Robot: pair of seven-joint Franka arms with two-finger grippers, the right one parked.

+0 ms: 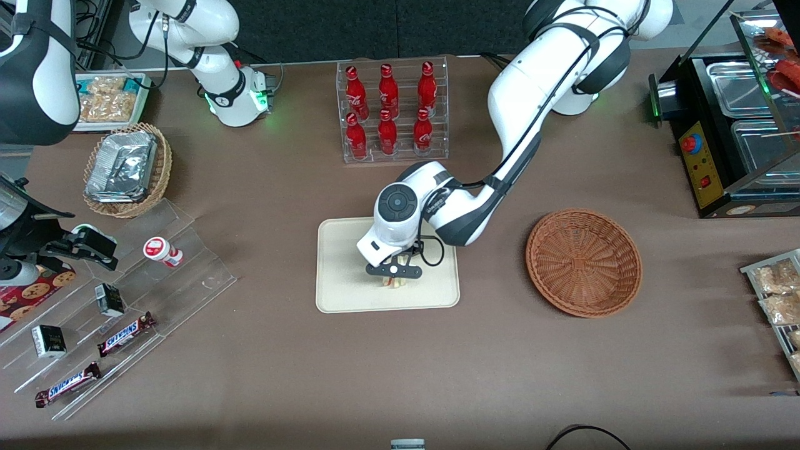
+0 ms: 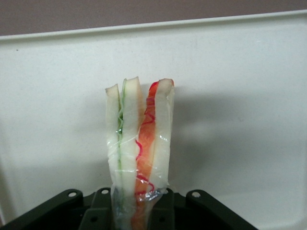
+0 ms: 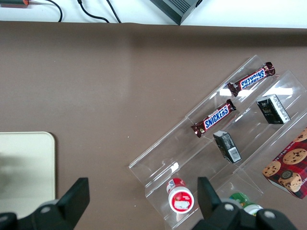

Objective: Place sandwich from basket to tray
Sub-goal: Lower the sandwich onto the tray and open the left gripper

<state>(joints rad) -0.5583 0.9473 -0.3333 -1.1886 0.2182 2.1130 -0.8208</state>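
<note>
The left arm's gripper [image 1: 394,279] hangs low over the cream tray [image 1: 342,294], its jaws pinching the wrapped sandwich [image 2: 139,148] at one end. The wedge points down toward the tray's surface, showing white bread with green and red filling under clear film. Whether it touches the tray or sits just above it is hard to judge. The reddish-brown wicker basket [image 1: 584,261] lies empty toward the working arm's end of the table
</note>
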